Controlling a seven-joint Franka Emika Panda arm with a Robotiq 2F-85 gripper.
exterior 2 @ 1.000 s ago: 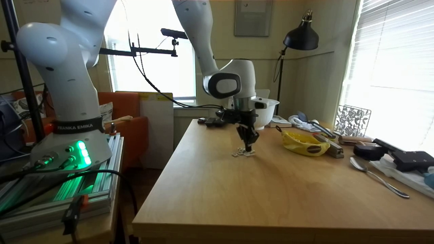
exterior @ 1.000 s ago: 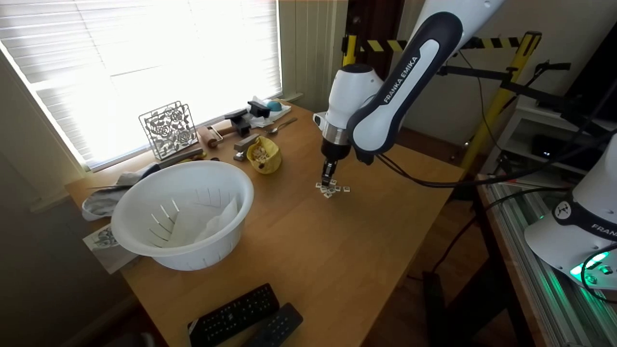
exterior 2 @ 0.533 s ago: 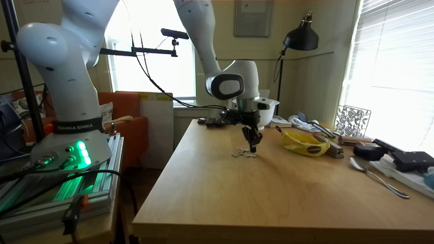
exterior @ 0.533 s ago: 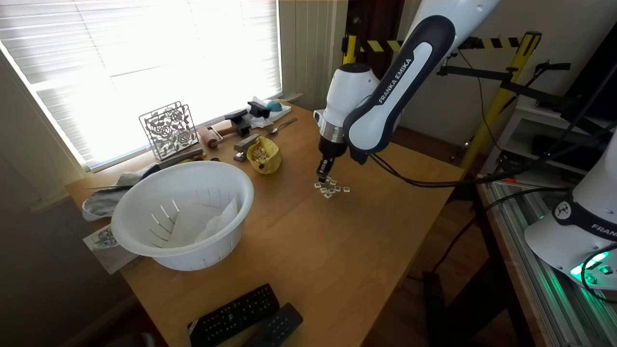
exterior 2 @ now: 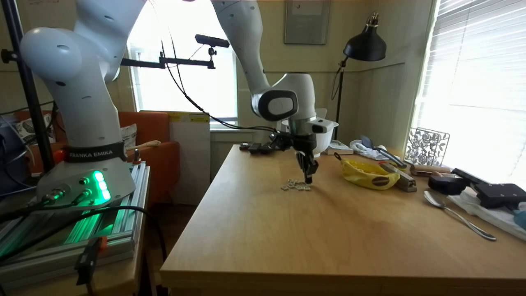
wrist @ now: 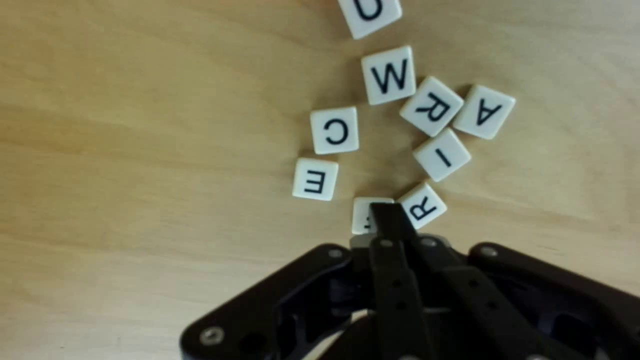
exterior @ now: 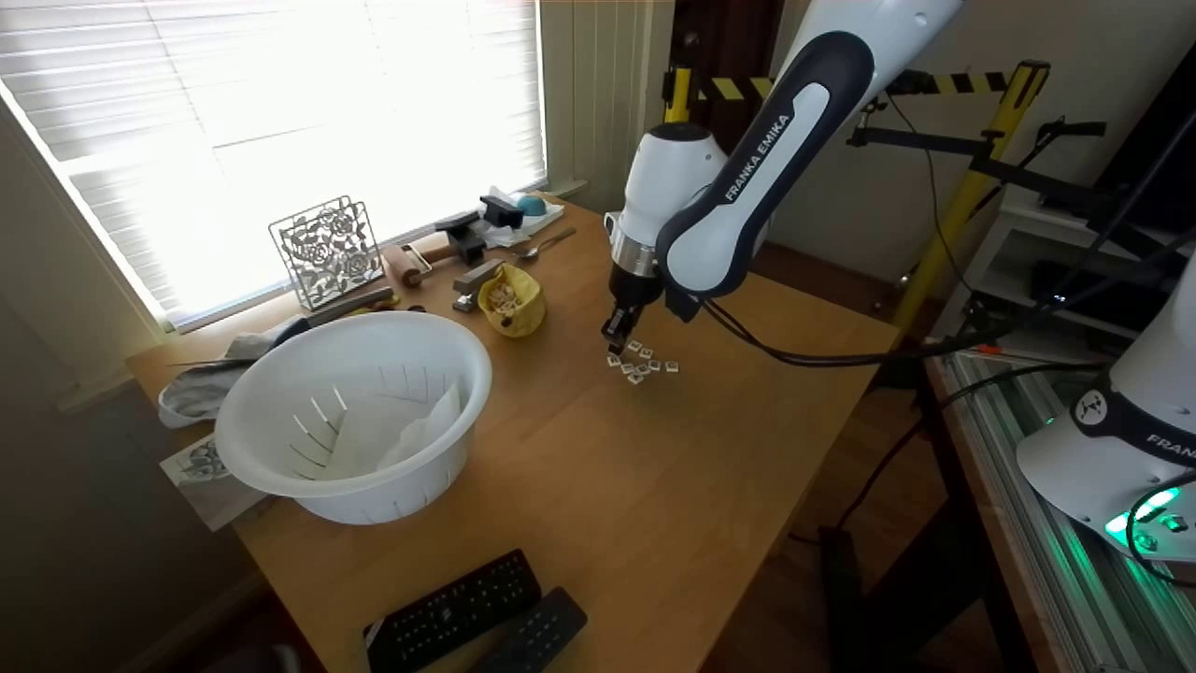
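In exterior view: wooden desk (exterior: pixel 570 477), white basin (exterior: pixel 402 494) near left, yellow pouch (exterior: pixel 525 316) beyond, pincer (exterior: pixel 613 348) right of pouch. Wrist view: fingers (wrist: pixel 390 220) pressed together, nothing between; white letter tiles (wrist: pixel 442 154) on desk beside them, one partly hidden.

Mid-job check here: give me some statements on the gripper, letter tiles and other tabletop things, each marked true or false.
1. The gripper has its fingers closed together. True.
2. The C tile and W tile lie apart. True.
3. The E tile lies face down. False: the E tile shows its letter.
4. The yellow pouch holds pale pieces. True.
5. The spoon lies inside the white bowl. False: the spoon lies on the table, outside the white bowl.
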